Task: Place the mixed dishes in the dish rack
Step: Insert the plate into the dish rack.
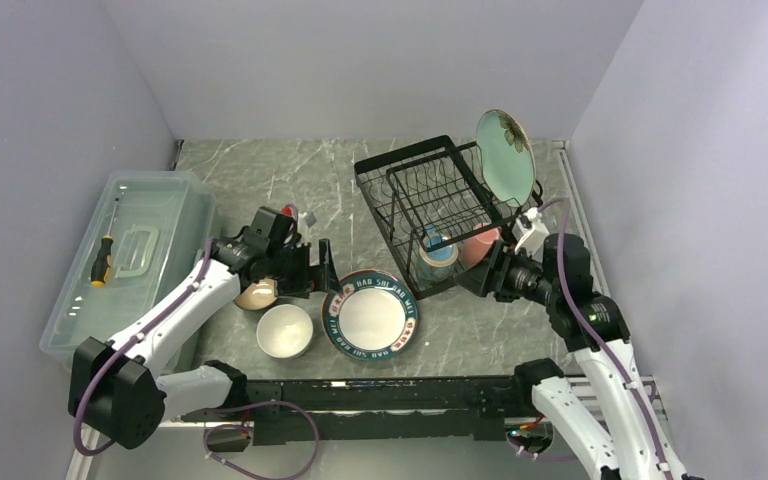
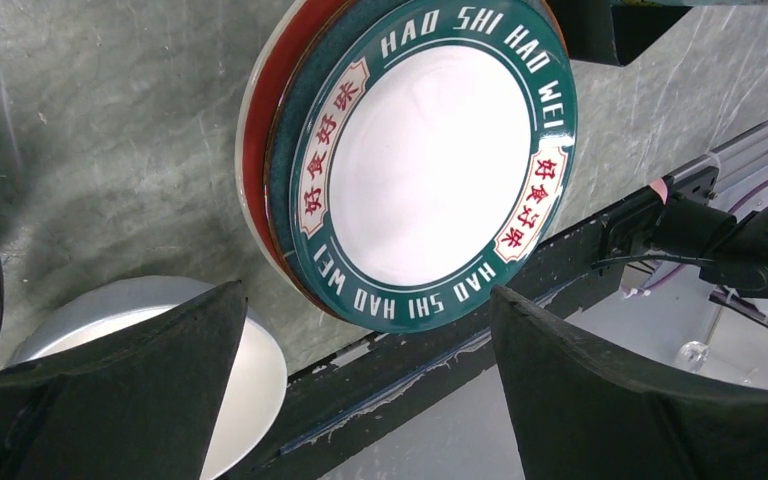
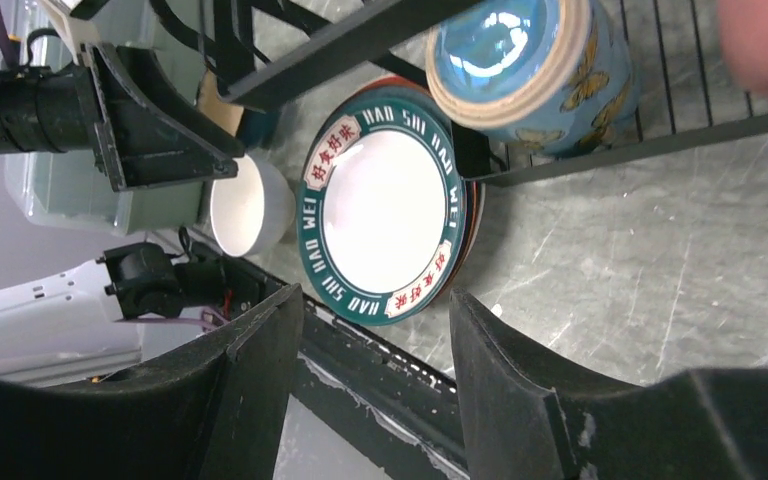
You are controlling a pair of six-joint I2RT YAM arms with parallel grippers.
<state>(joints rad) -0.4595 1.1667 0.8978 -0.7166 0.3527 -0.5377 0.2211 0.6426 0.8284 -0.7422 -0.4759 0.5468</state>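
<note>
Left claw gapes empty beside the lettered plate — likely lining up its rim; right claw, half shut, hangs by the dish rack.

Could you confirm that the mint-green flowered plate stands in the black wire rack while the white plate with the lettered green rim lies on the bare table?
Not quite: the white plate with the lettered green rim lies on a red round plate, not on the table itself; the left wrist view shows it. The rest holds.
</note>
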